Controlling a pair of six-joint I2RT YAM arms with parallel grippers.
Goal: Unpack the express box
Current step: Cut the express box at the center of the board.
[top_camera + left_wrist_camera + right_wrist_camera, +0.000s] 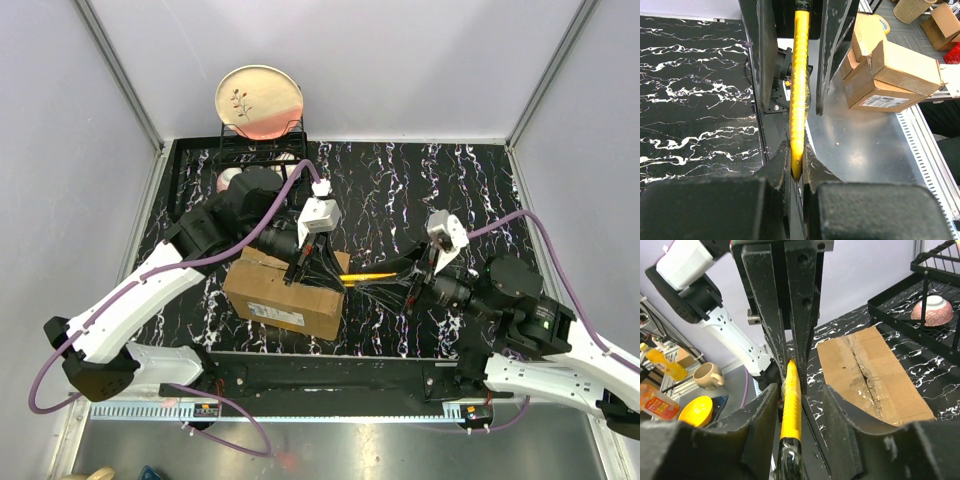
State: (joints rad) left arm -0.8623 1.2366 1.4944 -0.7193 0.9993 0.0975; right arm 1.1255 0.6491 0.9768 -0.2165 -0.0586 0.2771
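The express box [285, 292], a brown cardboard carton with a torn tape seam, lies on the black marbled table at centre left; the right wrist view shows its top [875, 367]. A yellow box cutter [368, 275] hangs level between both arms, just right of the box. My left gripper [796, 167] is shut on one end of the cutter [799, 75]. My right gripper [800, 415] straddles the other end of the cutter [791, 400] with its jaws apart, and gaps show on both sides. In the top view the left gripper [335, 272] and right gripper [405, 285] face each other.
A black dish rack [250, 160] at the back left holds a plate [259, 100] and a pink bowl [932, 310]. Beyond the table's edge are stacked cardboard boxes [890, 70], a mug [707, 376] and a yellow bowl [696, 410].
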